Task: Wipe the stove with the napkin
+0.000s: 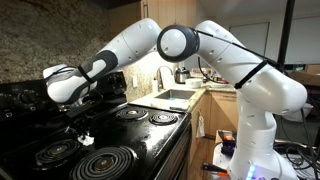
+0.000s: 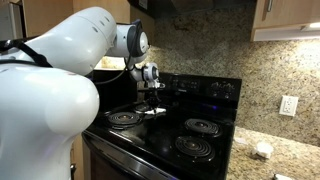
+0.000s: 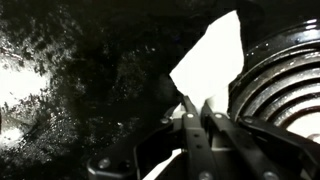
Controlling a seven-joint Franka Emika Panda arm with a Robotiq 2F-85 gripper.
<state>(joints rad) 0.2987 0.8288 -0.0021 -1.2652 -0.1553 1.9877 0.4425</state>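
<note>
In the wrist view's center the gripper (image 3: 197, 108) is clenched on the napkin's (image 3: 210, 58) edge, with the napkin low over the stove (image 3: 80, 95) just left of a coil (image 3: 285, 95). Pinched so thinly, it could tear or slip free if dragged across the coil.

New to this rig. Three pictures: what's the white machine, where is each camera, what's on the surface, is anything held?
The white machine is a single robot arm with a two-finger gripper at its end. Two pictures come from cameras standing outside the robot, at different spots in the kitchen. The third comes from a camera on the wrist, looking past the fingers. Under the arm is a glossy black stove with four coil burners. The gripper is shut on a small white napkin, held low between the burners; whether it touches the stove I cannot tell. A steel sink sits in the counter beyond the stove.
</note>
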